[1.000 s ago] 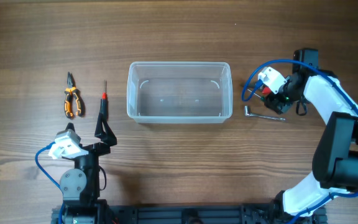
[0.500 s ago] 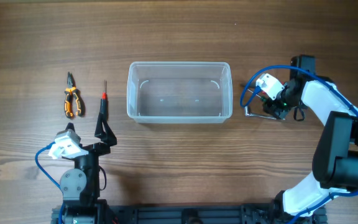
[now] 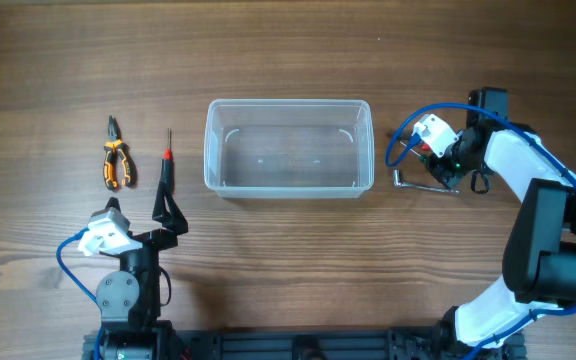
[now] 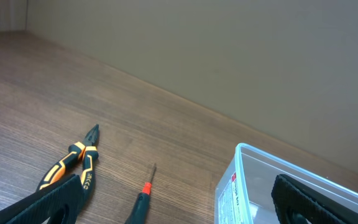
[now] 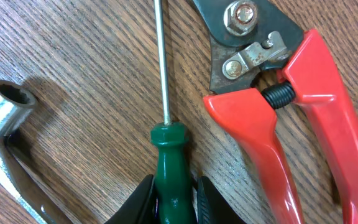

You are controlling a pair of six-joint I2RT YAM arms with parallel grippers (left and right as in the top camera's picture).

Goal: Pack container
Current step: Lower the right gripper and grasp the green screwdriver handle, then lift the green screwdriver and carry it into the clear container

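The clear plastic container (image 3: 288, 189) sits upright in the middle of the wooden bench (image 3: 288, 50), with tools lying well apart from it on either side. To its right, the right hand (image 5: 174, 200) is down at the bench surface, its fingers (image 5: 145, 198) closing around the handle of a green-handled screwdriver (image 5: 171, 155), whose shaft points away from the wrist camera. Red-handled snips (image 5: 253, 134) lie just beside that screwdriver, and an L-shaped socket wrench (image 5: 2, 106) lies on its other side (the overhead view puts the snips' jaws nearest the container). On the left, orange-and-black pliers (image 3: 115, 165) and a red-and-black screwdriver (image 3: 166, 170) lie side by side, apart from each other. The left hand (image 4: 176, 190) hangs near the front edge, just short of that screwdriver's handle, its fingers spread wide and holding nothing.
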